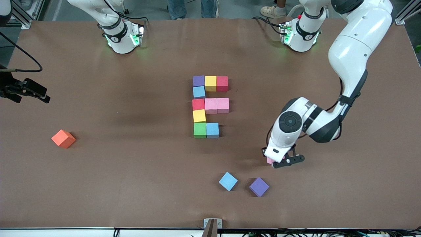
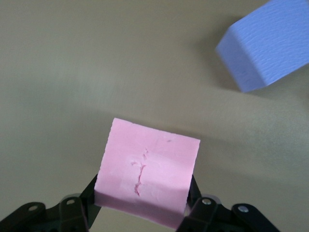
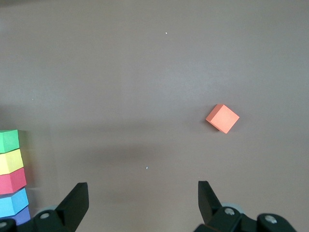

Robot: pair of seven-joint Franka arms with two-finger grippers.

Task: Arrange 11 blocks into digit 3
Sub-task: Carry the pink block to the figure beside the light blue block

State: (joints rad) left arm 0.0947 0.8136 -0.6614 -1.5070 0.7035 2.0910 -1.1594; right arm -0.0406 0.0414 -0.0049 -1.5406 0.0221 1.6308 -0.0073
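While the right gripper [image 3: 140, 205] waits spread wide at the table's right-arm end, left gripper [image 1: 282, 160] pinches a pink block [image 2: 147, 171] near the loose purple block [image 1: 259, 186], unfinished digit 3 [image 1: 210, 106] mid-table.

A robotics lab: two white arm bases [image 1: 120, 34] bolted to a brown table [image 1: 98, 181], cables [image 1: 296, 233] along the frame's bottom edge.

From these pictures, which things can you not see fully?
- Pink block, front view: mostly hidden under the left gripper; whether it is off the table cannot be told.
- Purple block, left wrist view: cut by the edge.
- Digit 3, right wrist view: only one column shows.
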